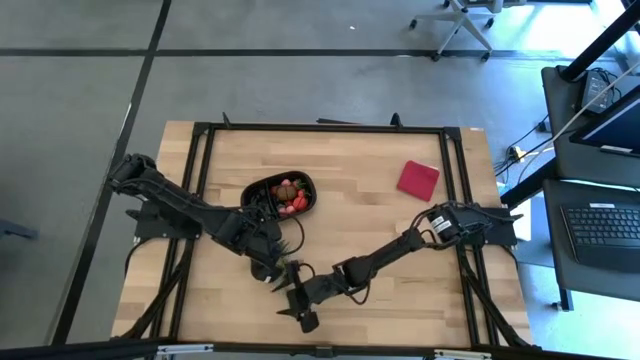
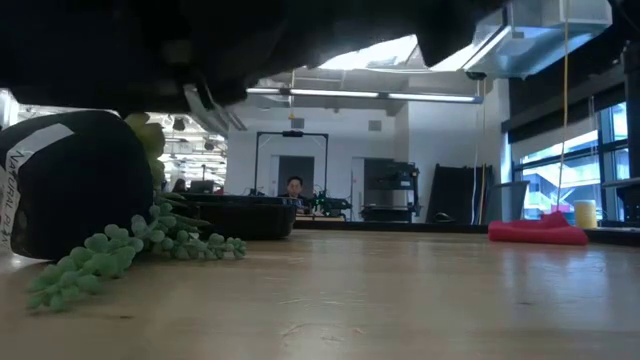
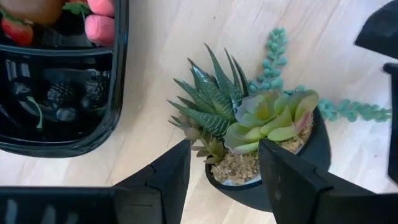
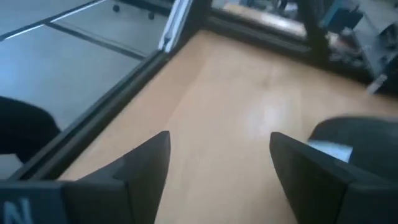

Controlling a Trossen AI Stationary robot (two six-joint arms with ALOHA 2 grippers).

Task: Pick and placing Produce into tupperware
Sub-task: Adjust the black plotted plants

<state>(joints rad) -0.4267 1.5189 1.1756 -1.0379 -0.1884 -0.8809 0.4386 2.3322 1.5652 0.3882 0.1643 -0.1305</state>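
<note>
Nearest the low camera sits the potted plant (image 2: pixel 75 185), a black pot with a white label; its beaded green strands (image 2: pixel 110 255) spill onto the wooden surface (image 2: pixel 400 290). Seen from above, the same plant (image 1: pixel 291 268) stands a little toward 7 o'clock from the surface's middle, between the two arms.

From the 9 o'clock side the left arm reaches in, and the left gripper (image 3: pixel 225 163) hangs over the plant (image 3: pixel 249 127). Its jaws are open, one finger on each side of the pot's near rim, with gravel and striped spiky leaves showing in the gap. Whether the fingers touch the pot cannot be told.

From 3 o'clock the right arm stretches across, and the right gripper (image 1: pixel 303 312) lies at about 6 o'clock, just beside the plant. In its wrist view the right gripper (image 4: pixel 219 165) has its jaws open with only bare wood between them; part of a dark rounded pot with a pale label (image 4: pixel 357 140) shows off to one side.

Just above the middle of the surface, toward 12 o'clock from the plant, lies the tupperware (image 1: pixel 262 187), a black oblong tray. The produce (image 1: pixel 291 196) rests inside it: red pieces, a brown round piece and some green. The left wrist view shows the tray's wall (image 3: pixel 115 74) near the plant but apart from it, with pink and red pieces (image 3: pixel 99 25) in one compartment and dark berries (image 3: pixel 62 96) in the neighbouring one.

At about 2 o'clock, well apart from everything else, lies a flat red square (image 1: pixel 417 179).
</note>
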